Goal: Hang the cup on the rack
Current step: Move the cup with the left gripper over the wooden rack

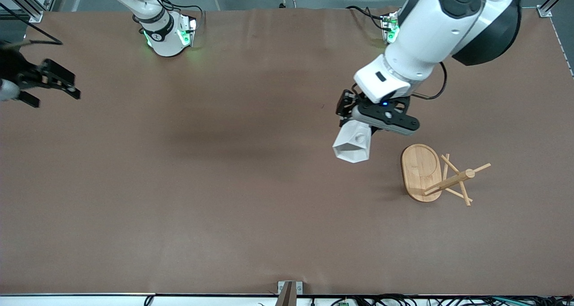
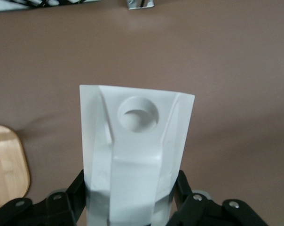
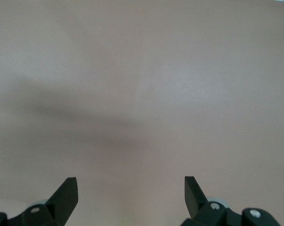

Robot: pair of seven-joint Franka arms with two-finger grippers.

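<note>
The white faceted cup (image 1: 353,146) hangs in the air, its open mouth tilted down toward the front camera. My left gripper (image 1: 361,123) is shut on its body. In the left wrist view the cup (image 2: 137,136) fills the middle between the black fingers (image 2: 69,197), with a shallow round dent in its side facing the camera. The bamboo rack (image 1: 421,169) stands on the table beside the cup, toward the left arm's end. Its post (image 1: 450,181) and thin pegs seem to point sideways from above, but it stands upright. My right gripper (image 1: 54,94) waits open at the right arm's end and holds nothing.
The brown table mat (image 1: 224,185) carries only the rack. An edge of the rack's oval base (image 2: 5,165) shows in the left wrist view. The right wrist view shows bare mat under the right gripper (image 3: 131,188). A metal bracket (image 1: 287,292) sits at the table's near edge.
</note>
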